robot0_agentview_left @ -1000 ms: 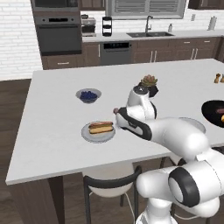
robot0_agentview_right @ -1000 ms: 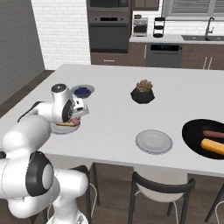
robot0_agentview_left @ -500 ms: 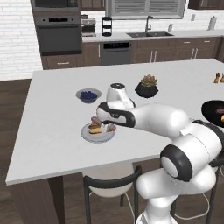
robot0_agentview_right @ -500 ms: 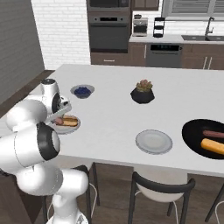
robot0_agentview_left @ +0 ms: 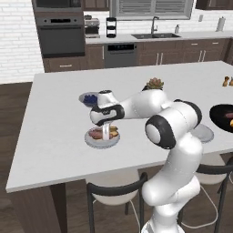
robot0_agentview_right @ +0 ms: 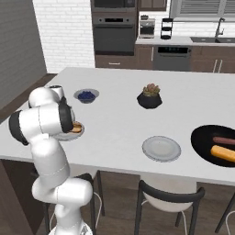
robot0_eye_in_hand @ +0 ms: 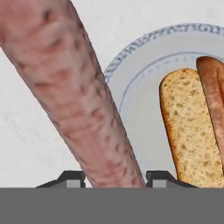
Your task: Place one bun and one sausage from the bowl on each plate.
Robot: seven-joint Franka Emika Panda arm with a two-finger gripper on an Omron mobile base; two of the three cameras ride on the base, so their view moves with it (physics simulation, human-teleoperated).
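Open counter (robot0_agentview_left: 54, 118) spreads left and front of the near plate (robot0_agentview_left: 102, 140), while the blueberry bowl (robot0_agentview_left: 89, 98) crowds it just behind, and the succulent pot (robot0_agentview_right: 149, 97) stands well apart toward the counter's middle.

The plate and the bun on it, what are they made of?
The plate looks like glazed ceramic: smooth pale grey, with a fine speckled pattern around the rim. The bun looks like baked bread: tan, rough and full of tiny holes. Everything is rendered, so this is only how they look.
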